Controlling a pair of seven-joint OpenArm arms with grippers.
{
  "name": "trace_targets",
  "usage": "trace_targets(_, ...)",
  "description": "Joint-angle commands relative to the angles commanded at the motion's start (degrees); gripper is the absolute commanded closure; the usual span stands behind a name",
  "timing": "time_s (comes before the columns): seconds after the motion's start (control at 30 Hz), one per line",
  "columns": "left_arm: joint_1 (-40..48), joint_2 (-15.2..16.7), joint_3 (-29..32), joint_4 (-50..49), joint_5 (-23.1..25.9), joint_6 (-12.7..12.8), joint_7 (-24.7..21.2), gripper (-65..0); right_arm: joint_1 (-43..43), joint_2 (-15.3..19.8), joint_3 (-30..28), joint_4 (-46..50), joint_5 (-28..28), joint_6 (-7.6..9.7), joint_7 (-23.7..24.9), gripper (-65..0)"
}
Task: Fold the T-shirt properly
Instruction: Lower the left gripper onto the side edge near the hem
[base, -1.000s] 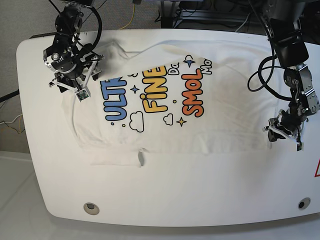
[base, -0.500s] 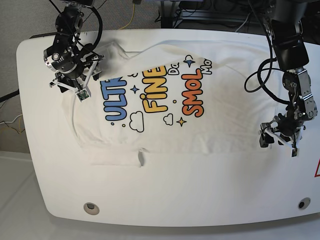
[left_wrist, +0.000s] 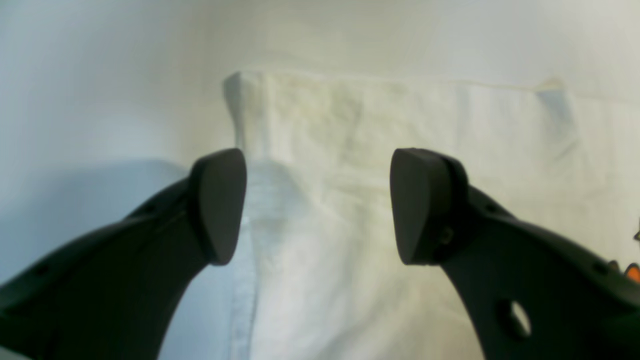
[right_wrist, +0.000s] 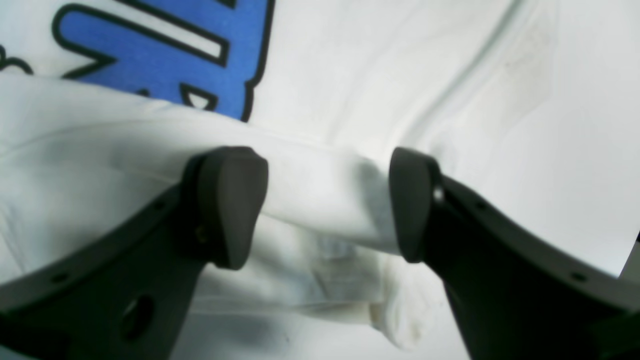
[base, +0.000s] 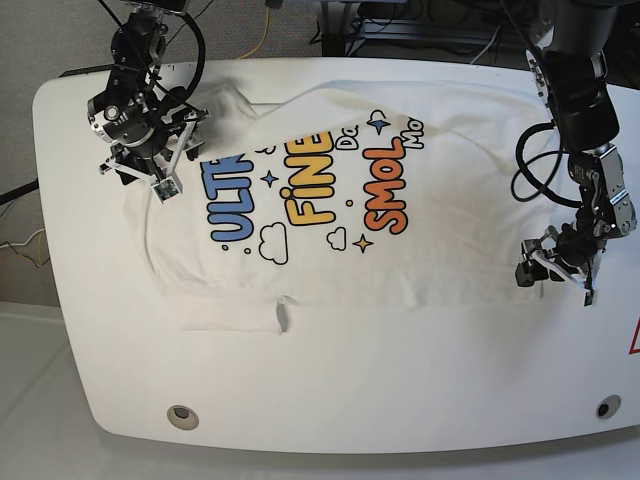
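Observation:
The white T-shirt (base: 450, 200) lies spread across the table with its ULTRA, FINE, SMOL print facing up. Over its right edge my left gripper (base: 553, 280) hangs open. In the left wrist view the left gripper (left_wrist: 320, 205) has its jaws wide apart above a hemmed corner of the T-shirt (left_wrist: 350, 150). At the shirt's upper left my right gripper (base: 138, 180) is open too. The right wrist view shows the right gripper (right_wrist: 320, 210) straddling a raised fold of the T-shirt (right_wrist: 400, 75) beside the blue lettering (right_wrist: 165, 50).
The white table (base: 400, 380) has rounded edges and two small round holes (base: 182, 416) (base: 603, 408) near the front. Cables trail behind the back edge. A sleeve (base: 230, 315) sticks out past the shirt's near side.
My left gripper has shifted a little to the left, closer in over the shirt's right edge. The right arm and the shirt have not moved.

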Motion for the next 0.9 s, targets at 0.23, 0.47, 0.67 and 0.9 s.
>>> trace_targets(0.23, -0.4, -1.1, 0.0, -0.6, 0.1, -0.3, -1.0, -42.8, 0.0, 0.0, 0.0, 0.0, 0.0, 0.0, 0.0, -39.9)
trace_targets(0.47, -0.6, -1.2, -0.1, -0.6, 0.1, -0.3, -1.1, -42.9, 0.0, 0.0, 0.0, 0.0, 0.0, 0.0, 0.0, -39.9)
trace_targets(0.67, -0.6, -2.3, -0.2, -0.7, 0.1, 0.0, -1.2, -42.9, 0.0, 0.0, 0.0, 0.0, 0.0, 0.0, 0.0, -39.9)
trace_targets(0.9, -0.1, -2.4, -0.4, -1.1, 0.1, -0.2, -1.3, -42.9, 0.0, 0.0, 0.0, 0.0, 0.0, 0.0, 0.0, -39.9)
